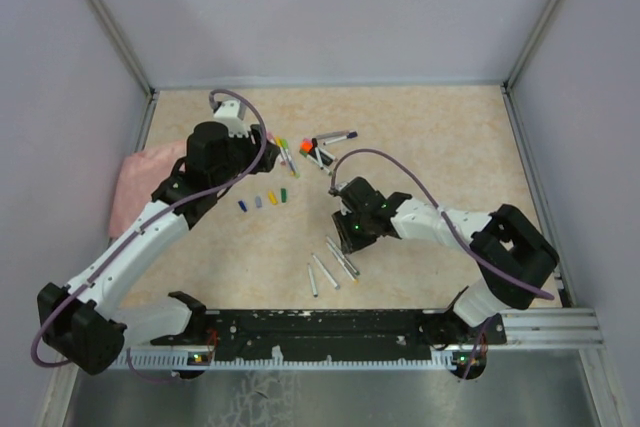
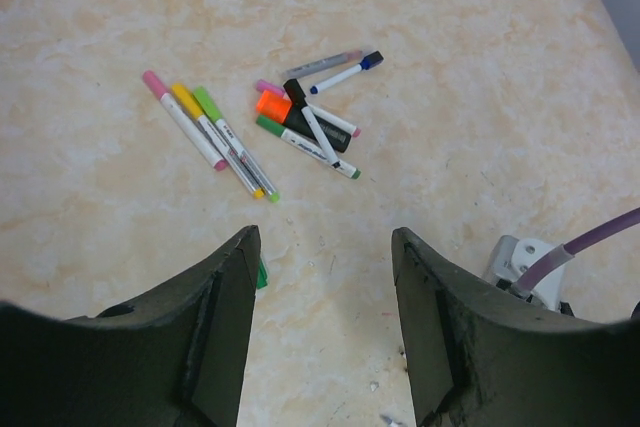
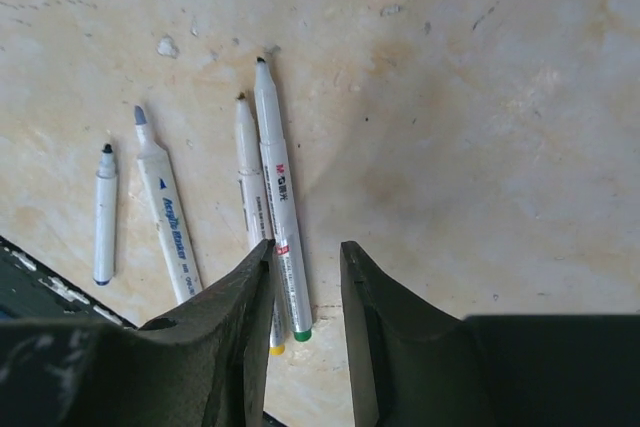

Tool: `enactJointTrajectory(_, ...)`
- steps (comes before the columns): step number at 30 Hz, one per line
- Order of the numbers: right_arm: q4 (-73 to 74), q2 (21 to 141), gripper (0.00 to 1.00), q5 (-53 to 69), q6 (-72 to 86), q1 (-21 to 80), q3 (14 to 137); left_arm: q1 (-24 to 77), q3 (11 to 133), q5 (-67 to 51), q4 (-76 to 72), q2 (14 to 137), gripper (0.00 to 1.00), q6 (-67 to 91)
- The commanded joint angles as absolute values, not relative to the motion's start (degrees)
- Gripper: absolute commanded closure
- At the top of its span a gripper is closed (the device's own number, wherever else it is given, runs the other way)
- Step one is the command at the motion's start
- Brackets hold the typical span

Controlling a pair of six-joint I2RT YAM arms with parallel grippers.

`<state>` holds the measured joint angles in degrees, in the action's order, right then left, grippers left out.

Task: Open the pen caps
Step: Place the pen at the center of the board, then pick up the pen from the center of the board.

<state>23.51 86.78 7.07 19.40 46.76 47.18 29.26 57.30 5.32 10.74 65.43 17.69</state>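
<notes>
"Pen caps (image 1: 271,197), the loose ones: where do they lie, reckoned from the left tool (image 2: 325,237)?"

"That tool's jaws stand wide and empty. Four caps (blue, purple, yellow, green) form a short row on the tabletop (image 1: 430,137) near it. The green cap (image 2: 262,272) shows just beside one finger."

"And the right tool (image 3: 307,247)?"

"Parted narrowly, gripping nothing. A green-ended pen (image 3: 280,197) lies on the tabletop below the gap. It is one of four uncapped pens (image 3: 165,217) lying roughly parallel, tips pointing away from the tool."

"Surface and surroundings?"

"Beige mottled tabletop, pale walls (image 1: 330,7), metal corner posts (image 1: 110,22). A pink cloth (image 1: 135,187) lies at the left edge, partly under the left arm (image 1: 140,237). Farther out, three capped pens (image 2: 215,137) lie side by side, with a crossed heap (image 2: 315,132) of further pens beside them."
</notes>
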Motion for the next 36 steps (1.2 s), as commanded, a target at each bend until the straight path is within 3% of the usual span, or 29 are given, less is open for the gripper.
enactJointTrajectory(1, 24.43, 84.87, 0.67, 4.88, 17.65, 47.2, 53.1, 29.3, 56.58, 3.38, 10.27, 63.81, 0.39, 15.68)
enactJointTrajectory(12, 13.91, 85.53, 0.64, 7.39, 14.96, 43.8, 61.72, 29.14, 54.78, 8.06, 10.7, 62.48, 0.34, 13.8)
enactJointTrajectory(19, 4.53, 85.93, 0.63, 8.3, 15.74, 38.94, 67.75, 27.9, 52.11, 9.47, 10.55, 60.83, 0.17, 15.34)
enactJointTrajectory(24, 2.22, 83.13, 0.62, 7.17, 13.47, 38.94, 69.23, 25.12, 53.06, 4.53, 12.06, 61.31, 0.15, 16.65)
enactJointTrajectory(32, 1.04, 81.19, 0.41, 3.49, 7.89, 38.98, 66.96, 20.71, 48.76, 0.39, 12.61, 59.37, 0.15, 18.56)
enactJointTrajectory(36, 2.54, 85.71, 0.39, 4.75, 7.4, 38.54, 70.95, 20.14, 48.7, -0.01, 13.36, 60.58, 0.15, 18.25)
